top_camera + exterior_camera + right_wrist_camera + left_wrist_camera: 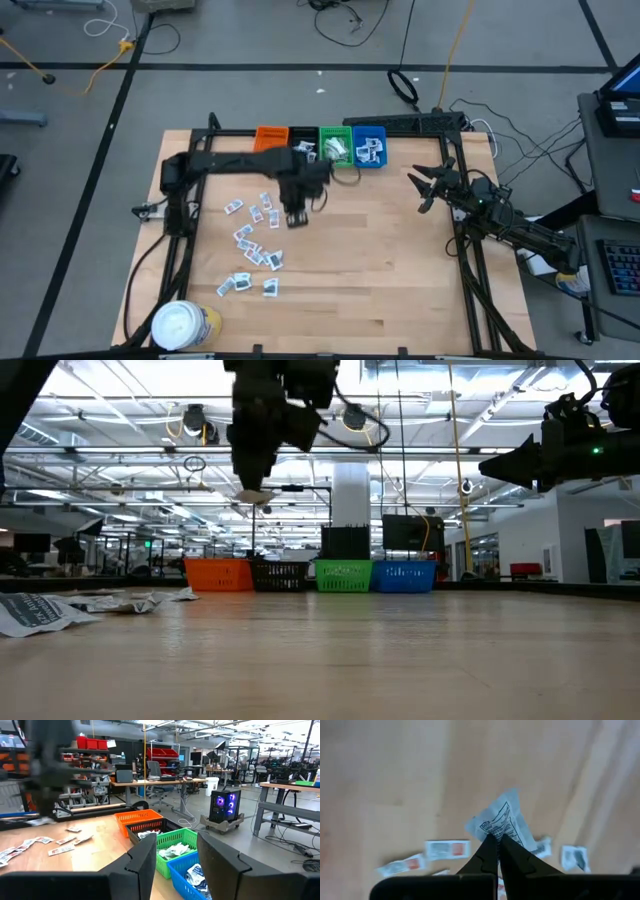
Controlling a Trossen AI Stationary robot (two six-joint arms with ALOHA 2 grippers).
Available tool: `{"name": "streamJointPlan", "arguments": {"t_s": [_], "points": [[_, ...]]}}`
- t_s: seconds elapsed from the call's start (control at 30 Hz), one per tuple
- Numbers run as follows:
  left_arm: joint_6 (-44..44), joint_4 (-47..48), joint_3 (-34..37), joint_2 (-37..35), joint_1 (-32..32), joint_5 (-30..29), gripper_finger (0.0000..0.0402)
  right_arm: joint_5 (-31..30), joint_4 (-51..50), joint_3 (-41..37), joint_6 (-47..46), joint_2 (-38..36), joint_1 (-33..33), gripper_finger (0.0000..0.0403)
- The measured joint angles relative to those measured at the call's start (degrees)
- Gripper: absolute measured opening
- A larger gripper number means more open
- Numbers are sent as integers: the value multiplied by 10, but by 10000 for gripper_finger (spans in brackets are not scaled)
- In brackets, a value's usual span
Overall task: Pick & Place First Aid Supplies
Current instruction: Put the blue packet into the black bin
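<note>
Sorting is partly complete. The green bin (335,146) and blue bin (369,147) at the far edge of the tabletop (380,250) already contain packets. A scatter of first aid supplies (252,245) remains on the tabletop's left half, so, as judged, most of the work is left.

The left gripper (297,218) hangs above the scatter, jaws pressed together and pinching one white sachet (501,822) by its edge, clear of the tabletop. The right gripper (428,187) waits at the right, jaws spread, holding nothing.
</note>
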State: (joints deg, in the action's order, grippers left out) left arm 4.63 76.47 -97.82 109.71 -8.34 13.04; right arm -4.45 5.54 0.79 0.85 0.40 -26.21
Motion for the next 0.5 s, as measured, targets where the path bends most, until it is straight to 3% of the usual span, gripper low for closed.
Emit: {"name": "streamJointPlan", "arguments": {"t_s": [0.5], "points": [[31, -6, 0, 0, -214, -14, 1, 0, 0, 0, 0, 0, 0, 139]]}}
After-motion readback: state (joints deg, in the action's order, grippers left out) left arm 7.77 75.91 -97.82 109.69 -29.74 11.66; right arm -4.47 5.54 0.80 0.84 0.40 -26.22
